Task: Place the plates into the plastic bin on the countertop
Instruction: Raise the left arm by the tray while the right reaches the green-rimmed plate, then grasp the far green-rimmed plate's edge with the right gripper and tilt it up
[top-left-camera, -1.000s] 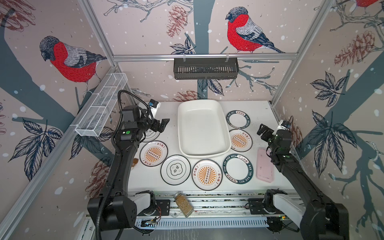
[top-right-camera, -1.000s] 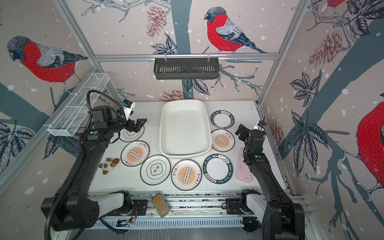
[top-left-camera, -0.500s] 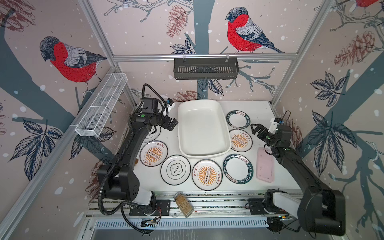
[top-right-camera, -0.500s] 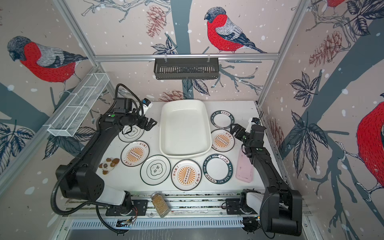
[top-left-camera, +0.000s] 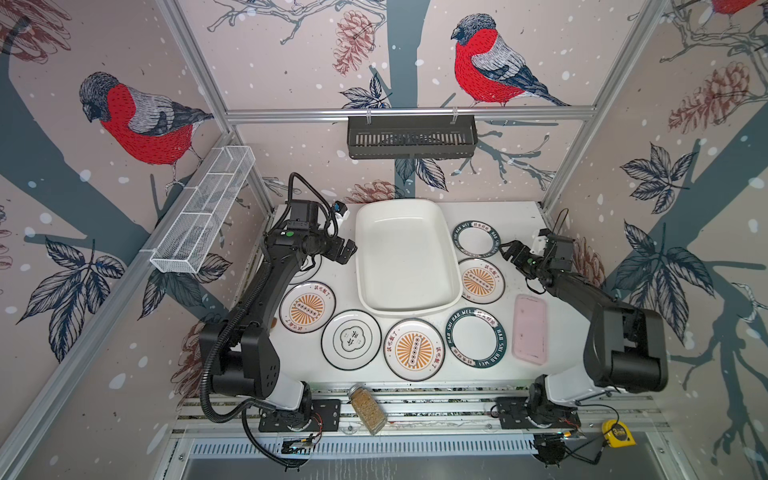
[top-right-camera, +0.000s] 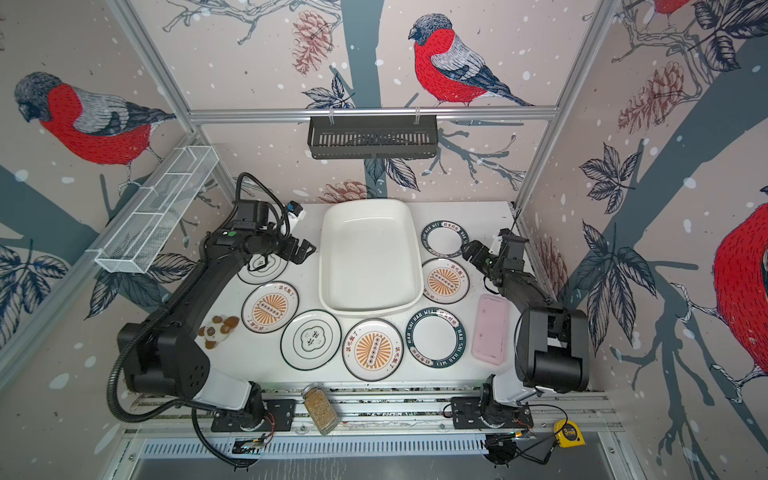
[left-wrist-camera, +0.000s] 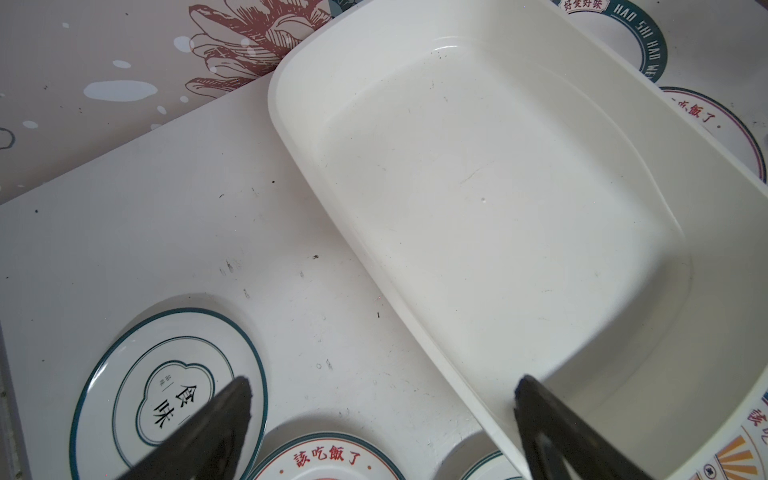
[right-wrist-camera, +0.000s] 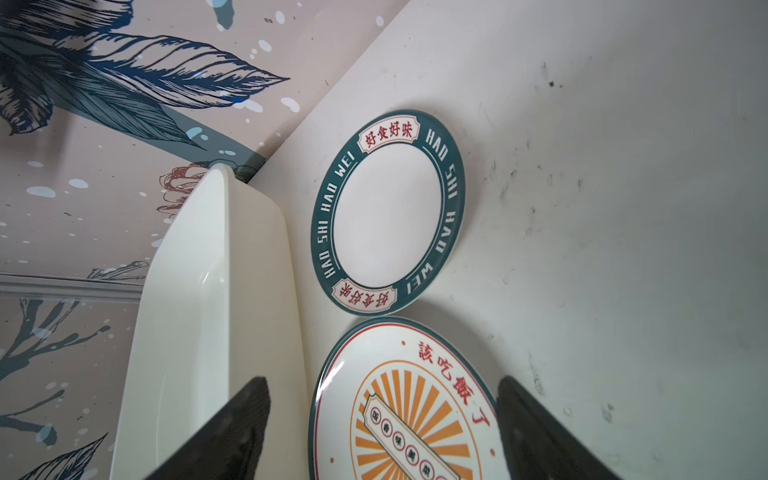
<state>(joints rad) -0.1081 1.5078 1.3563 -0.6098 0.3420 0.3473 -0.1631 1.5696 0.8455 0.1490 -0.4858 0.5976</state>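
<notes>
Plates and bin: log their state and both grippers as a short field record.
plastic bin: empty, on the countertop
plates: seven, all on the countertop around the bin, none inside
left gripper: open, holding nothing, beside the bin's left rim
right gripper: open, holding nothing, by the sunburst plate right of the bin

Plastic bin (top-left-camera: 407, 257): smooth cream plastic, shiny. Plates (right-wrist-camera: 388, 212) beside bin: hard, glossy. Countertop (left-wrist-camera: 166, 208) under bin: matt white, scuffed, dark specks. Basket (top-left-camera: 203, 216) left of bin: white wire mesh.
</notes>
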